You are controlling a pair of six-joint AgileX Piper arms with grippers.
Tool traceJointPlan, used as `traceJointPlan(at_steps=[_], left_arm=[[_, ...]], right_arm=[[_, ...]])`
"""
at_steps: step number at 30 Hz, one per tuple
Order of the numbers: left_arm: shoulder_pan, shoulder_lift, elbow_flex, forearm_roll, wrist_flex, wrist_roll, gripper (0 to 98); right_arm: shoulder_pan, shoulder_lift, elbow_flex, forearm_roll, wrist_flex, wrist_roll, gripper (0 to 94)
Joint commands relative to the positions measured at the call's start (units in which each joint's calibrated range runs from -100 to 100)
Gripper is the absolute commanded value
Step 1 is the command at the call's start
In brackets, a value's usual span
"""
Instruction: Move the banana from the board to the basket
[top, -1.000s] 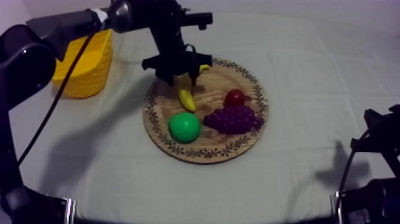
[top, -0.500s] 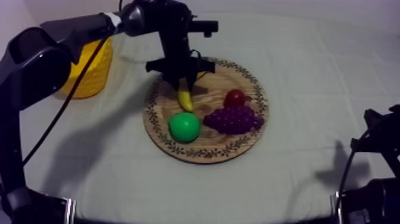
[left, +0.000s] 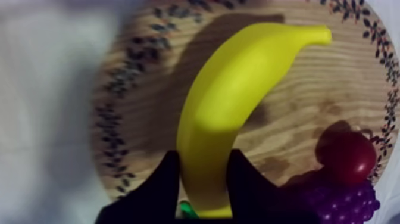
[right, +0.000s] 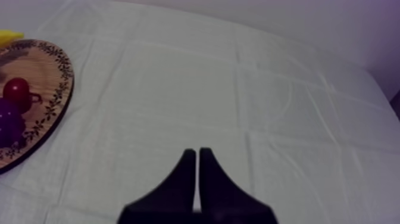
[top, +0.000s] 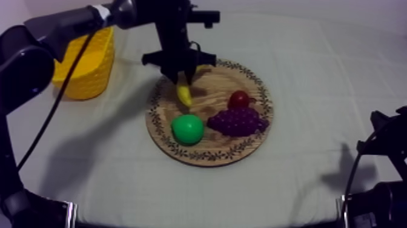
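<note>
Nearest, my right claw (right: 197, 156) rests low over the bare cloth of the surface (top: 315, 91), its fingers pressed together on nothing. Next comes the wooden board (top: 200, 159), with the pear (top: 187, 129) at its front, the grapes (top: 237, 121) to one side of the pear and the small red fruit (top: 240, 99) just behind them. Farther back, over the board's rear left part, my left claw (top: 180, 76) is closed round the banana (top: 183, 95). The grip is near one end, both black fingers flat against the peel. A shadow on the wood beside the banana suggests it hangs just clear of the board. Farthest, at the left, stands the yellow basket (top: 91, 67), well apart from the board.

The step in hand looks like the lift and carry. With the grip so near one end, the free length may swing, so I would rise slowly and hold firm. The free tip must pass above the basket's wall before I travel left. Release should come only over the opening.

The banana's long axis lies roughly level across the claw. Its free tip points at the board's back rim, away from the pear. In the left wrist view it stretches straight out from the fingers, curving toward the rim.
</note>
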Motion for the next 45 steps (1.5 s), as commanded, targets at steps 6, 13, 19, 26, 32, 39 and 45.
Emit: traceJointPlan(at_steps=[6, 13, 19, 26, 32, 39, 45], left_arm=[[-4.3, -11.2, 1.8, -2.87, 3.6, -0.5, 24.3], [-10.6, -18.4, 4.9, -4.71, 5.3, -1.5, 24.4], [-16.1, -21.5, 9.3, -5.25, 4.7, -2.4, 24.1], [-20.8, -22.3, 14.8, -5.34, 0.8, -3.5, 22.2], [-23.1, -21.5, 17.8, -5.44, -2.2, -4.1, 22.2], [-25.0, -18.6, 18.2, -4.95, -5.2, -4.7, 22.2], [-26.3, -14.7, 15.4, -4.13, -6.7, -5.4, 22.1]], right_arm=[[0.0, 0.0, 0.0, 0.0, 0.0, 0.0, 0.3], [0.0, 0.0, 0.0, 0.0, 0.0, 0.0, 0.3], [0.0, 0.0, 0.0, 0.0, 0.0, 0.0, 0.3], [0.0, 0.0, 0.0, 0.0, 0.0, 0.0, 0.3], [0.0, 0.0, 0.0, 0.0, 0.0, 0.0, 0.3], [0.0, 0.0, 0.0, 0.0, 0.0, 0.0, 0.3], [0.0, 0.0, 0.0, 0.0, 0.0, 0.0, 0.3]])
